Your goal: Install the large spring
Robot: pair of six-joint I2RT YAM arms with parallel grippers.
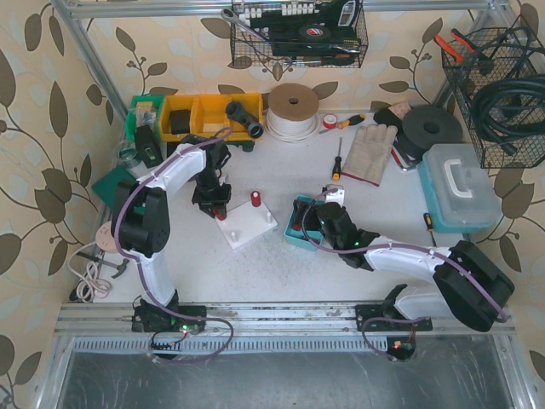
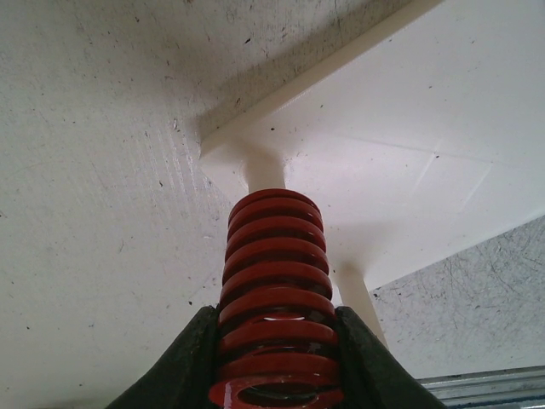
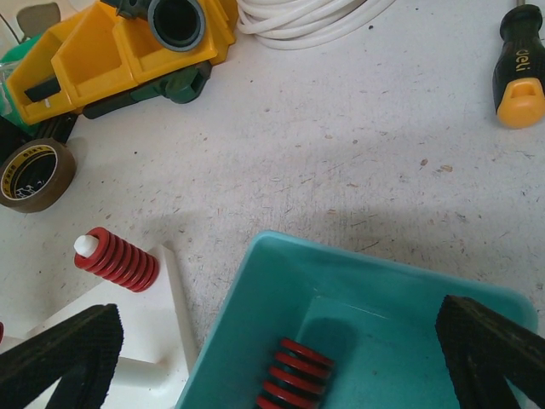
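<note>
Top external view: on the table (image 1: 281,170) a white peg board (image 1: 247,230) sits beside a teal tray (image 1: 294,234). The left gripper (image 2: 277,375) is clamped on the large red spring (image 2: 277,281), whose far end meets a corner peg (image 2: 264,170). The right gripper (image 3: 277,349) hangs wide open over the tray. I'd judge the spring is being seated; next, press straight down the peg, then release.
</note>
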